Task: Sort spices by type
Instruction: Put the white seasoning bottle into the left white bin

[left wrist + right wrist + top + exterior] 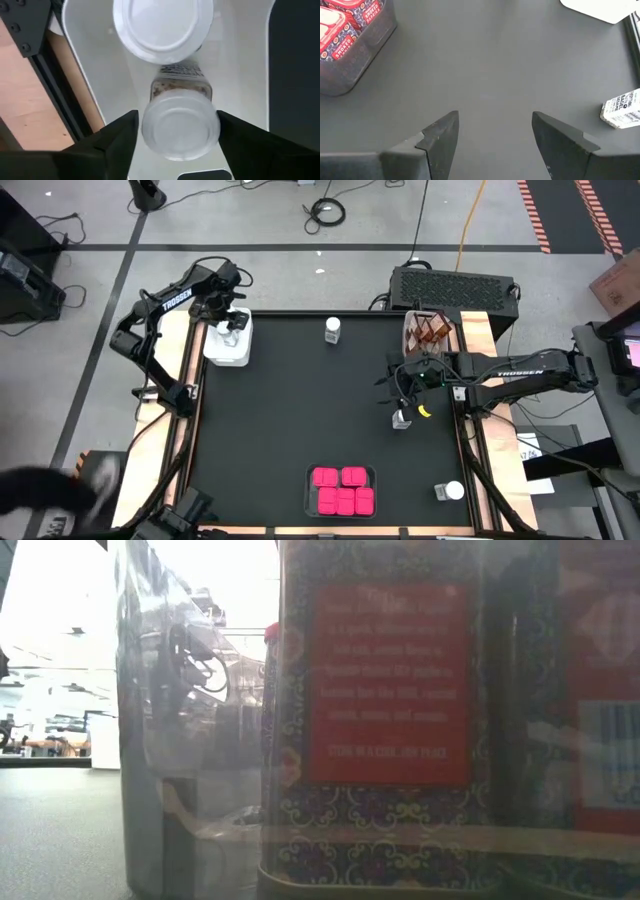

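Boxes (341,490) in tray (310,476) — table's (290,400) near edge

Matt black table top (490,75); glossy white plastic tray (240,60) upon it, holding clear jar (181,107), smooth white lid (162,25).

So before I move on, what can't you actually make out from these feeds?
- Low view: a red-labelled container right against the lens hides much of the table and both arms.
- High view: jars in the brown-jar tray are too small to count.
- Left wrist view: whether the left gripper touches the clear jar is unclear.
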You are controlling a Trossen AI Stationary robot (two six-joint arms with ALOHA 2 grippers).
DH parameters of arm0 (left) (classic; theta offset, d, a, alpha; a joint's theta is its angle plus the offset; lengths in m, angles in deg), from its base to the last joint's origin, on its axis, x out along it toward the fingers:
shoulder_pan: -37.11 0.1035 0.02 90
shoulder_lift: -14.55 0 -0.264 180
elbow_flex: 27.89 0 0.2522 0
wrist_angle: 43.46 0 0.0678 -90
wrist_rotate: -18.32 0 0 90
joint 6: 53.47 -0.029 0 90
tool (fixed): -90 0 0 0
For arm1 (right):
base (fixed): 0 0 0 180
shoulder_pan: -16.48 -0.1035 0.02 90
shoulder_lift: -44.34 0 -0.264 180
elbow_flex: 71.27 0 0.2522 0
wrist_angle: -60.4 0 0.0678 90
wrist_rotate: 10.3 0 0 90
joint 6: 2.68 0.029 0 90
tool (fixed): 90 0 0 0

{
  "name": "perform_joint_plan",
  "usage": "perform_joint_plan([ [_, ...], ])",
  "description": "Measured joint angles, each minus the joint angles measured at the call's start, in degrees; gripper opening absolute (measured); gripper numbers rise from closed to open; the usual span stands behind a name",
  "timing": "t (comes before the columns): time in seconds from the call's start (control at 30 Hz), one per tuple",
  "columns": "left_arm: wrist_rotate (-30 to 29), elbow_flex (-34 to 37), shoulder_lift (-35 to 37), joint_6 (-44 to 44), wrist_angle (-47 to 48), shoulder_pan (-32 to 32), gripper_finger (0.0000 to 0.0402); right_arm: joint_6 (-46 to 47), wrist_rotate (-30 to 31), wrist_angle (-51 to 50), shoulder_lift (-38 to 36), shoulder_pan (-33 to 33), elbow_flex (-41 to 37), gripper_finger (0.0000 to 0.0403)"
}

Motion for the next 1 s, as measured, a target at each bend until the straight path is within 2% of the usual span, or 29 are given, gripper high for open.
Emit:
perform_joint_plan([
  [0.27,-0.4,-0.3,0.0,0.0,-1.0,0.0,0.0280,2.2,0.0,-1.4,0.0,0.0,0.0,0.0247],
  [0.47,-0.6,-4.5,0.0,0.5,-0.3,-0.7,0.0282,2.7,0.0,-1.4,0.0,0.0,0.0,0.0247],
  [0.77,-0.6,-12.4,0.5,0.3,1.3,-4.2,0.0283,4.1,0.0,-1.4,0.0,0.0,0.0,0.0247],
  [0.93,-0.8,-13.4,1.4,0.2,1.3,-7.8,0.0283,3.8,0.4,-1.3,0.0,0.0,0.0,0.0247],
  [1.0,-2.6,-13.4,1.9,-0.3,1.3,-10.0,0.0283,3.0,0.4,-1.0,0.0,0.0,0.0,0.0247],
])
